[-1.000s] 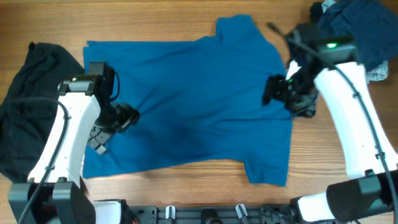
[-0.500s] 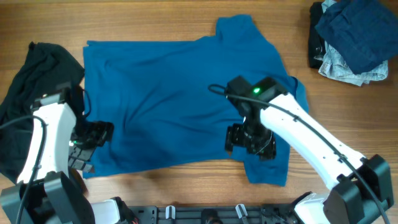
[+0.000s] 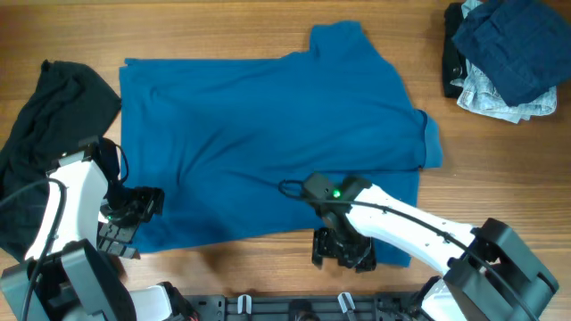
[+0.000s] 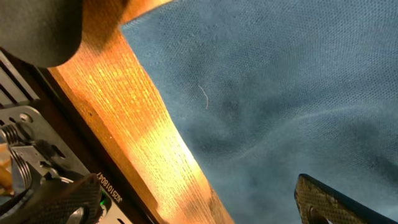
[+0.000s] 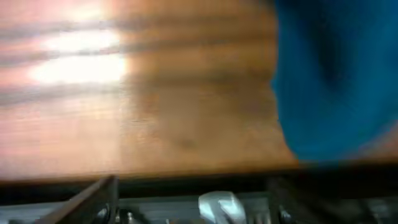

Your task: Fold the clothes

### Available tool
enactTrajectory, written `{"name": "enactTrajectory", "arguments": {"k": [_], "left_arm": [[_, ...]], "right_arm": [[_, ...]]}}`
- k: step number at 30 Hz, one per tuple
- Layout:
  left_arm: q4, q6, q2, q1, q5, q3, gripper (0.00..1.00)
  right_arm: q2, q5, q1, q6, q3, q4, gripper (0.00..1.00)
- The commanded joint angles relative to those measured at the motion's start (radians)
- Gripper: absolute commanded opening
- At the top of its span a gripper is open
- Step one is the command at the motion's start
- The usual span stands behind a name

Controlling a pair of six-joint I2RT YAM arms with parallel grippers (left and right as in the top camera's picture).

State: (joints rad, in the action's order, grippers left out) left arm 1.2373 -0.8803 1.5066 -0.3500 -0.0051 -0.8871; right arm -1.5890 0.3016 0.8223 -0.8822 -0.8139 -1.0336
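A large plain teal-blue short-sleeved shirt [image 3: 268, 134] is seen spread nearly flat over the middle of the pale wooden desk [image 3: 223, 27], with soft creases across the cloth. One sleeve is pointed toward the top of the overhead frame and the other toward the lower right. A crumpled black garment [image 3: 45, 152] is found at the left edge of the frame, just beside the shirt's left border. A heap of navy and pale-denim cloth [image 3: 504, 49] is piled in the upper right corner, well apart from the shirt.

The left pincer [image 3: 118, 234] is placed at the lower left of the overhead frame, at the shirt's lower left corner. In the left wrist view its two dark fingers [image 4: 59, 199] are shown spread wide at the bottom corners, with nothing gripped. Between them the shirt's edge is seen running diagonally beside a lit strip of bare wood. Whether the fingers are touching the cloth cannot be told.

The right pincer [image 3: 343, 251] is held at the lower centre of the overhead frame, at the shirt's lower edge by the lower sleeve, near the desk's front edge. The right wrist view is blurred. Blue cloth is made out in its upper right, bare wood over the rest, and a dark rail along the bottom. Its fingers are faintly shown set apart at the bottom, with nothing pinched
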Motion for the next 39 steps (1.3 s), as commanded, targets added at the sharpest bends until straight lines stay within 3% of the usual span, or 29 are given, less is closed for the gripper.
{"name": "enactTrajectory", "arguments": {"k": [1,8,14,18,23,32,34,36,39], "left_arm": [[0.0,0.009,-0.009,-0.008,0.0,0.009,1.0],[-0.084,-0.052,-0.009,-0.008,0.037,0.115,1.0],[-0.215,-0.051,-0.008,-0.007,0.05,0.15,0.97],[-0.256,-0.052,-0.001,-0.008,0.006,0.15,0.93],[-0.253,-0.056,0.021,-0.008,0.004,0.17,0.91],[-0.342,-0.106,0.021,-0.007,0.027,0.235,0.58],[-0.356,-0.109,0.021,-0.008,0.027,0.235,0.56],[-0.36,-0.124,0.021,-0.008,0.027,0.235,0.44],[-0.359,-0.124,0.021,-0.007,0.027,0.235,0.34]], "right_arm": [[0.007,-0.097,0.002,-0.011,0.035,0.063,0.83],[0.007,-0.156,-0.063,-0.011,0.035,0.069,0.89],[0.008,-0.09,-0.186,0.128,0.032,0.075,0.83],[0.015,-0.105,-0.186,0.149,-0.039,-0.002,0.8],[0.043,-0.152,-0.187,0.15,-0.145,-0.103,0.84],[0.051,-0.145,-0.282,0.15,-0.149,-0.139,0.89],[0.052,-0.145,-0.298,0.15,-0.149,-0.138,0.89],[0.054,-0.145,-0.307,0.15,-0.149,-0.14,0.89],[0.056,-0.145,-0.309,0.149,-0.145,-0.191,0.89]]}}
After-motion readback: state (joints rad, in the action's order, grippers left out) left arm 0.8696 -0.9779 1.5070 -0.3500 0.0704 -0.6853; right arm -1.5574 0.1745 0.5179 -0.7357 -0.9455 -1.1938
